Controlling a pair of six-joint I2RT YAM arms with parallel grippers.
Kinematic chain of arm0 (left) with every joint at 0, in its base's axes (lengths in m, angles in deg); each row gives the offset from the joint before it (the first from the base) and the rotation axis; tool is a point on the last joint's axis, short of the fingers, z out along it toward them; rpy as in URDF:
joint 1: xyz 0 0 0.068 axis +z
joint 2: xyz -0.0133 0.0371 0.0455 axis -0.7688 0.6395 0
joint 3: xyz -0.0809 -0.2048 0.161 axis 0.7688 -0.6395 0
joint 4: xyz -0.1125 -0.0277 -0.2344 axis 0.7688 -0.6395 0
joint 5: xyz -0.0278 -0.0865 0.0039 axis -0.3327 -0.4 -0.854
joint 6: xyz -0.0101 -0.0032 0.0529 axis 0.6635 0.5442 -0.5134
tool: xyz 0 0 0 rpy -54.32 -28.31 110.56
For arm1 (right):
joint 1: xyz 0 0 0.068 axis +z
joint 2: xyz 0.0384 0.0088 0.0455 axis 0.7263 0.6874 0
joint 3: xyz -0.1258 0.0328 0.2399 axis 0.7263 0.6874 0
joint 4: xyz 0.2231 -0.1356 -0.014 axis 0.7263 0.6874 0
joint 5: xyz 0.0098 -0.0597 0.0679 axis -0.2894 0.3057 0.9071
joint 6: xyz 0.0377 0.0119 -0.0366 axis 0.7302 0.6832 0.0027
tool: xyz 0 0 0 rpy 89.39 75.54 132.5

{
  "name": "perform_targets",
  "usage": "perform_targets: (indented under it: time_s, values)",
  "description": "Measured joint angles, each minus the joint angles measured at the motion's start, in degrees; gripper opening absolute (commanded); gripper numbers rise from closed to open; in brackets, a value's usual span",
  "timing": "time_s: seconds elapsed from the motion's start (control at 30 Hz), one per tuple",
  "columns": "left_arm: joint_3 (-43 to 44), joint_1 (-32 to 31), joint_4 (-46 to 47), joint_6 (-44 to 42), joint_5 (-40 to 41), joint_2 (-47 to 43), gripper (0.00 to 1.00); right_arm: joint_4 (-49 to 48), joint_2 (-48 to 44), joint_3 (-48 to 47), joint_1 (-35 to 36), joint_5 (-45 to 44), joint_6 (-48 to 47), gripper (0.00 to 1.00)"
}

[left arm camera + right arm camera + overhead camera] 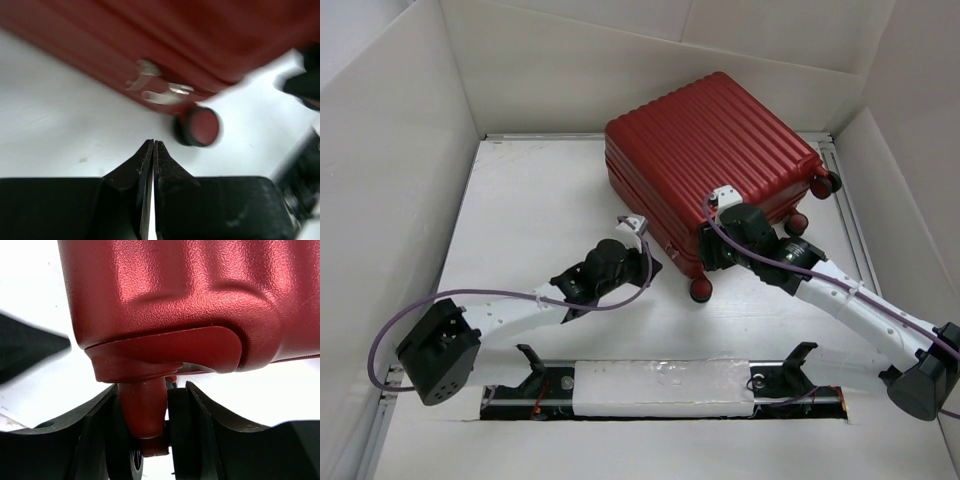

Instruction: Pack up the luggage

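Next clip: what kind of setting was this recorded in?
Most likely a lab robot test cell, not a home. Plain white panel walls box in a white table, a left arm and a right arm are bolted at its near edge, and closed red luggage lies on it.

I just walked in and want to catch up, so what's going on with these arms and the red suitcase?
Two robot arms are working on the closed red luggage, which lies flat on the table. The right gripper appears clamped around a wheel mount at the case's near edge. The left gripper is shut and empty, poised just short of the case, facing a wheel and the zipper pulls. Nothing else to pack is in view.
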Motion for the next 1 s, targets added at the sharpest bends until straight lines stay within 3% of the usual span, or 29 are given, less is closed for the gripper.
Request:
perform_targets:
  time_s: [0.1,0.53,0.77,1.0]
  values:
    - [0.09,-2.54,2.16,-1.11,-3.74,0.24,0.00,-0.04,0.02,0.00,0.00,0.11,0.02,0.00]
    - [11.34,-2.43,3.10,-2.56,-10.88,12.83,0.00,-0.46,0.00,0.31,0.13,0.15,0.22,0.00]
    - [15.89,-2.73,-4.15,-2.62,-7.76,15.32,0.00,-1.86,-0.79,1.46,0.13,0.15,0.24,0.00]
    - [16.33,4.07,-7.02,-0.72,-3.61,15.54,0.00,-3.56,-2.27,3.02,0.13,0.26,0.46,0.00]
